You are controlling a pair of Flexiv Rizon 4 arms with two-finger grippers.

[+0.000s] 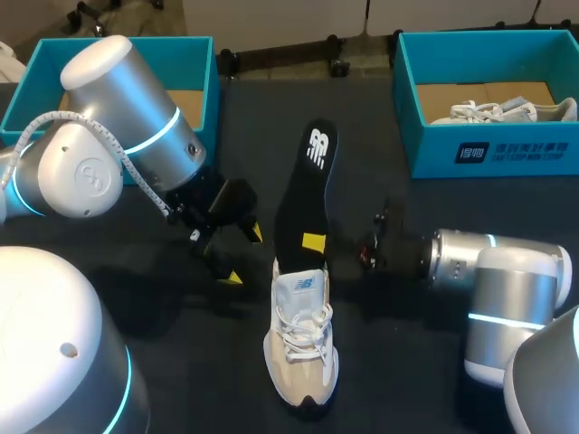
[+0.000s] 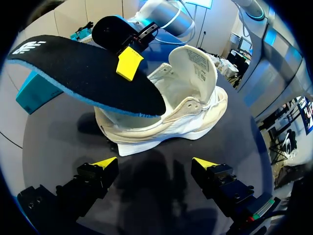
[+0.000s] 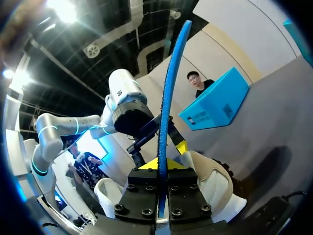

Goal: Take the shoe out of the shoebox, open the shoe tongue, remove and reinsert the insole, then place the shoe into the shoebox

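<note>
The shoe (image 1: 301,339) stands upright on its sole in the middle of the dark table (image 1: 407,380), outside both boxes, its toe towards the robot and its heel away. In the left wrist view the shoe (image 2: 190,112) shows its side, and its tongue (image 2: 195,61) is pulled up and open, the inner label exposed. The black insole (image 1: 306,194) with a blue edge is out of the shoe and held in the air. Its near end is over the shoe's opening and its far end, with a white logo, stretches away across the table. Whether that near end touches the shoe cannot be told.

The right gripper (image 1: 314,242) comes in from the right and is clamped on the insole near its lower part. In its own wrist view the right gripper (image 3: 161,164) has both fingers pressed against the insole (image 3: 168,98), which shows edge-on between them.

The left gripper (image 1: 242,255) is just left of the shoe, its fingers spread wide and holding nothing. From its wrist, the left gripper (image 2: 154,164) faces the shoe's side with bare table between the yellow tips.

A teal shoebox (image 1: 204,68) sits at the far left, and a second teal box (image 1: 488,149) at the far right holds another pale shoe (image 1: 502,110).
</note>
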